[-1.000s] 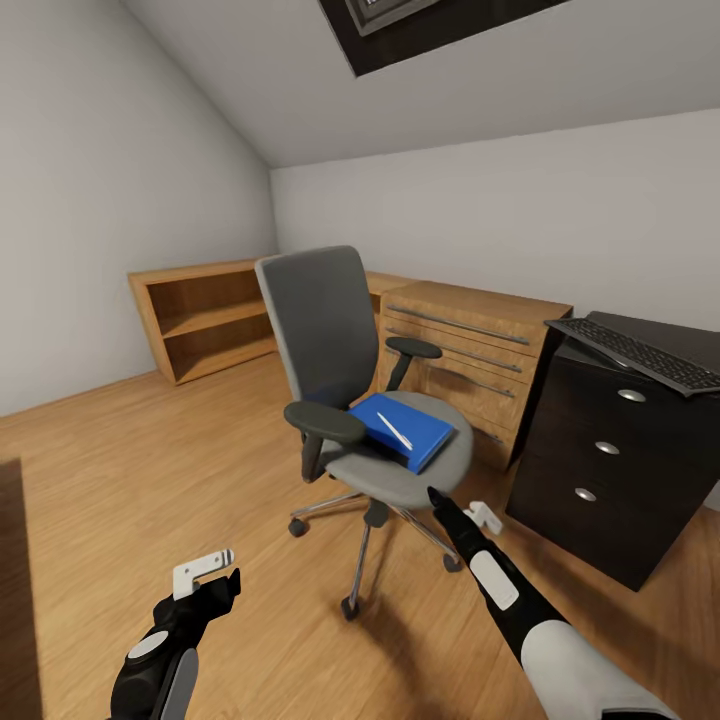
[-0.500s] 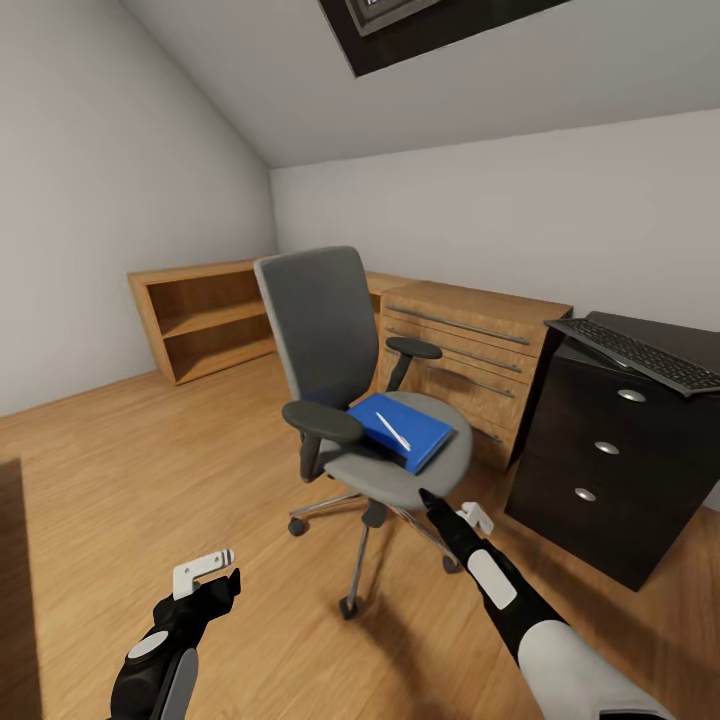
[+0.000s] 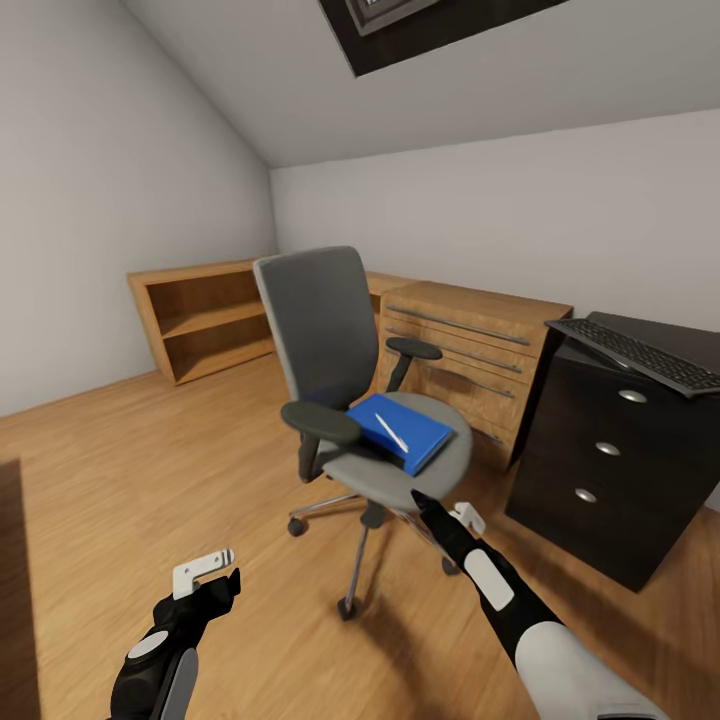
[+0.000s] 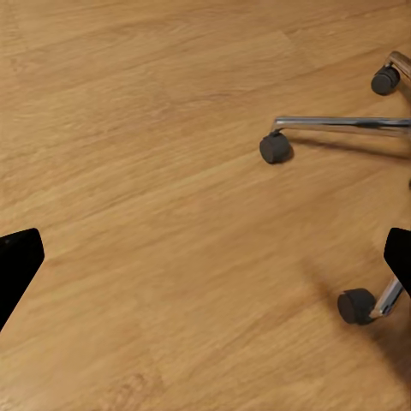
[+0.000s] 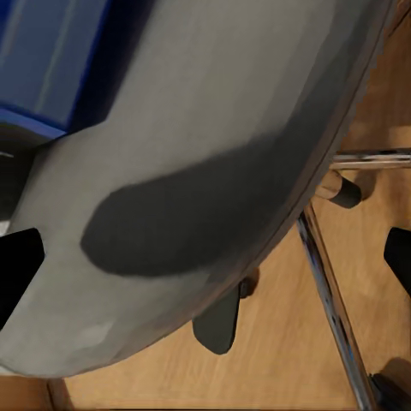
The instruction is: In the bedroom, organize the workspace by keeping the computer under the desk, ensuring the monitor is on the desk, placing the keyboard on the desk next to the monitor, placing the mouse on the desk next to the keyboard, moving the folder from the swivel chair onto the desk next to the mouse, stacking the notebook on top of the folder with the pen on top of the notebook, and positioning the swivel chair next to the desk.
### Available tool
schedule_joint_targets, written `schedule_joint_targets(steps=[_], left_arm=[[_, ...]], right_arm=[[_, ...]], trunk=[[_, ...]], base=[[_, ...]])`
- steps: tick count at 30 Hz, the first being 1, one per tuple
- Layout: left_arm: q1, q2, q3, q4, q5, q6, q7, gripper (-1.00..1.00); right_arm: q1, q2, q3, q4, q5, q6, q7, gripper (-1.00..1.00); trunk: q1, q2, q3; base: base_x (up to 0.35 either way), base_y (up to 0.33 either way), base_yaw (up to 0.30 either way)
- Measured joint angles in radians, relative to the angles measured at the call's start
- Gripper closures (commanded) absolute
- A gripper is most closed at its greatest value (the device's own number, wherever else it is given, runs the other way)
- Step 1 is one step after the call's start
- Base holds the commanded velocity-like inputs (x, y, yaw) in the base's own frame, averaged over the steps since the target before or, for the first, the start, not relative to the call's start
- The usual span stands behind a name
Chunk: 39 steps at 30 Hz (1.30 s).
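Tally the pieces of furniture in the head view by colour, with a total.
Light wood: 2, the open shelf unit and the drawer chest
Black: 1, the drawer cabinet
Grey: 1, the swivel chair
Total: 4

the grey swivel chair (image 3: pixel 345 400) stands upright on the wood floor, a blue folder (image 3: pixel 405 432) lying flat on its seat. a thin white pen (image 3: pixel 391 432), or so it seems, rests on the folder. a black keyboard (image 3: pixel 632 354) overhangs the dark cabinet's edge.
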Motion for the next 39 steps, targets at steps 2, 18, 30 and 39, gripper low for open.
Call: schedule_joint_targets(steps=[2, 18, 30, 39], left_arm=[[0.000, 0.000, 0.000, 0.000, 0.000, -0.001, 0.000, -1.00], [0.000, 0.000, -0.006, 0.000, 0.000, -0.003, 0.000, -1.00], [0.000, 0.000, -0.006, 0.001, 0.001, 0.000, 0.000, -1.00], [0.000, -0.001, -0.008, 0.002, 0.001, 0.000, 0.000, -1.00]], right_arm=[[0.000, 0.000, 0.001, 0.004, -0.001, 0.003, 0.016, -1.00], [0.000, -0.002, -0.003, 0.010, 0.000, 0.006, 0.029, -1.00], [0.000, -0.003, -0.003, 0.010, 0.001, 0.006, 0.029, -1.00], [0.000, -0.004, -0.005, 0.009, 0.002, 0.005, 0.028, -1.00]], trunk=[[0.000, 0.000, 0.000], [0.000, 0.000, 0.000], [0.000, 0.000, 0.000], [0.001, 0.000, 0.000]], base=[[0.245, 0.000, 0.000], [0.321, 0.007, 0.000], [0.208, 0.039, 0.000], [-0.247, 0.000, 0.000]])
